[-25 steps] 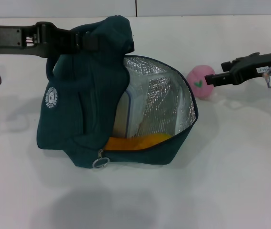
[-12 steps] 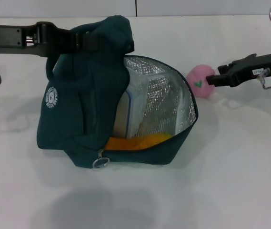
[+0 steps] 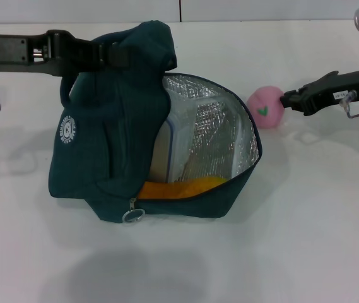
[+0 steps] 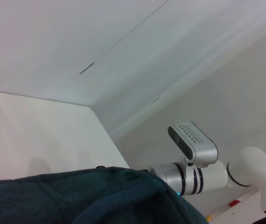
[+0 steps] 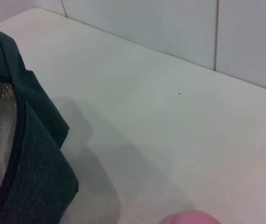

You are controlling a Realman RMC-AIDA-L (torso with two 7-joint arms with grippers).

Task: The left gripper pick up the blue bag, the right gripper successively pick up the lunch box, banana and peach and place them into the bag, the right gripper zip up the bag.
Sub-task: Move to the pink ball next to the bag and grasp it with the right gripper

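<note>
While my left gripper (image 3: 106,53), upper left of the frame, clamps the blue bag (image 3: 113,136) open, my right gripper (image 3: 291,100) touches the peach (image 3: 265,108) at centre right. The peach lies just frame-left of its tip; the fingers are mostly closed and still closing.

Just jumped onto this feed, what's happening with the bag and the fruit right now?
The left pincer holds the dark blue insulated bag up by its top, mouth open toward the right. Inside, the clear lunch box stands against the silver lining, with the yellow banana lying along the bottom. The right pincer is at the pink round peach on the white table, beside the bag. The zip is not yet closed.
</note>
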